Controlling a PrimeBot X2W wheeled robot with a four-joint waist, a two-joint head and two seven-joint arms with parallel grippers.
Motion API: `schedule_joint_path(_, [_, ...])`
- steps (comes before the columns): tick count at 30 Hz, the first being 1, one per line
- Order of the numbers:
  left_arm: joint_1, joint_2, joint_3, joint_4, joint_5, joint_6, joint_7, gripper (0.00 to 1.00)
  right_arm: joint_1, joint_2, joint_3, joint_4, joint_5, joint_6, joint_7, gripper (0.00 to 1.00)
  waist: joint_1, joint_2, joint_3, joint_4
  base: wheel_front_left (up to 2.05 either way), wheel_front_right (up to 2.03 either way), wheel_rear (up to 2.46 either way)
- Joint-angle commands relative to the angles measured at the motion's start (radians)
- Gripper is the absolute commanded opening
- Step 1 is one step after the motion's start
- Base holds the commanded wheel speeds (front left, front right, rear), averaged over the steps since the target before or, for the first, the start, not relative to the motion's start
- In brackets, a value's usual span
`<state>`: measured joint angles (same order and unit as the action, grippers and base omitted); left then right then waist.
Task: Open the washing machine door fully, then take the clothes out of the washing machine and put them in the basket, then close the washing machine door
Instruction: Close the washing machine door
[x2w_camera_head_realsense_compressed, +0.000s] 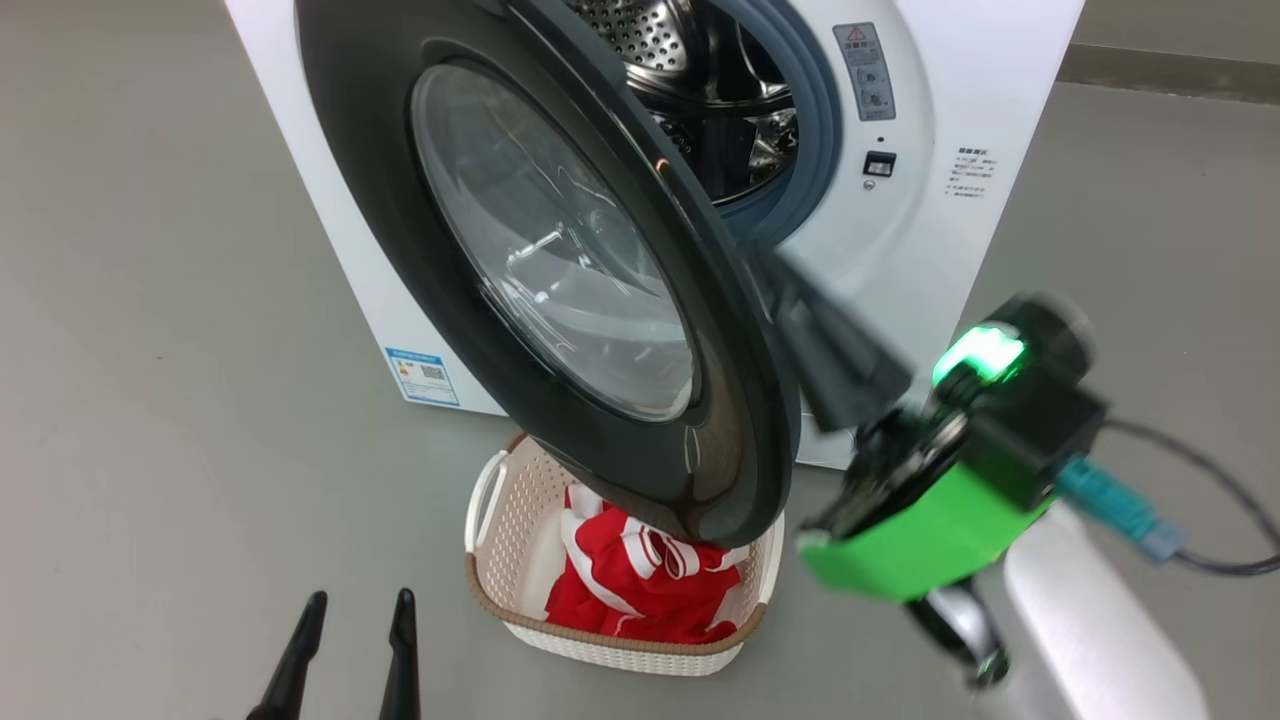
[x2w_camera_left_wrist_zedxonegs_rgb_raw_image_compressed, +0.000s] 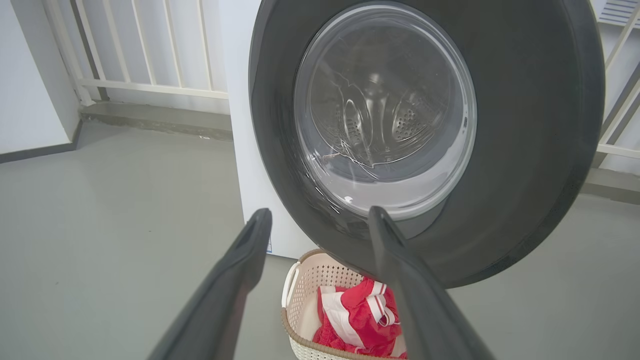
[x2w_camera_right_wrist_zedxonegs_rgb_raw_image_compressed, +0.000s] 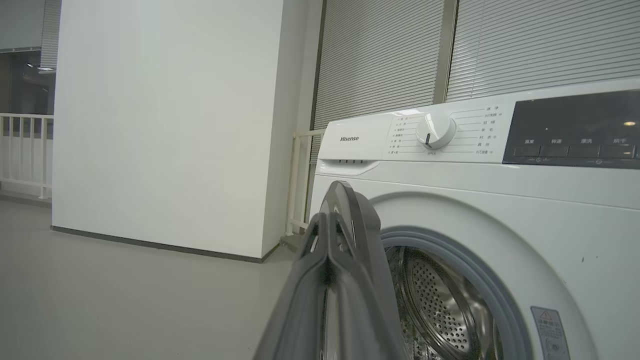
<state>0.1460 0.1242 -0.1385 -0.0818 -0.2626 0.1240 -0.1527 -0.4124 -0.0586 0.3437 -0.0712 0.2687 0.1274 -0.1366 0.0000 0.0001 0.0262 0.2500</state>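
Your left end effector sits lower left, fingers apart; your right end effector, fingers together, is at the edge of the washing machine door. The clothes lie in the basket, bottom centre

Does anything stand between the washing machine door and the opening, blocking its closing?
No: the right gripper's shut fingers lie at the free edge of the washing machine door, not behind it. Nothing shows in the gap.

Brand name reads Hisense, clear on the washing machine panel, up and just right of the right tool. Dial captions beyond it: Chinese, too small. Warning sticker lower right and blue label: unreadable.
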Motion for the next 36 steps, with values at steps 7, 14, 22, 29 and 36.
schedule_joint_path(7, [-0.045,0.020,0.025,-0.021,0.008,0.010,-0.011,1.00,0.108,0.008,0.097,0.064,0.075,0.003,0.043,0.00,0.0000,-0.0001,0.004,0.010,0.00,0.00,0.00])
schedule_joint_path(14, [-0.050,0.025,0.023,-0.021,0.007,0.013,-0.011,1.00,0.131,0.008,0.139,0.207,0.106,0.003,0.032,0.00,0.0000,-0.0001,0.012,0.007,0.00,0.00,0.00])
schedule_joint_path(22, [-0.060,0.026,0.018,-0.013,-0.002,0.011,-0.015,1.00,0.076,0.008,0.152,0.349,0.123,0.003,-0.019,0.00,0.0000,-0.0001,0.021,0.002,0.00,0.00,0.00])
schedule_joint_path(29, [-0.066,0.026,0.013,-0.006,-0.005,0.013,-0.020,1.00,0.025,0.008,0.153,0.439,0.139,0.003,-0.053,0.00,0.0000,-0.0001,0.026,0.002,0.00,0.00,0.00])
schedule_joint_path(36, [-0.075,0.028,0.008,-0.001,-0.008,0.014,-0.026,1.00,-0.018,0.008,0.153,0.494,0.155,0.003,-0.075,0.00,0.0000,-0.0001,0.037,0.003,0.00,0.00,0.00])
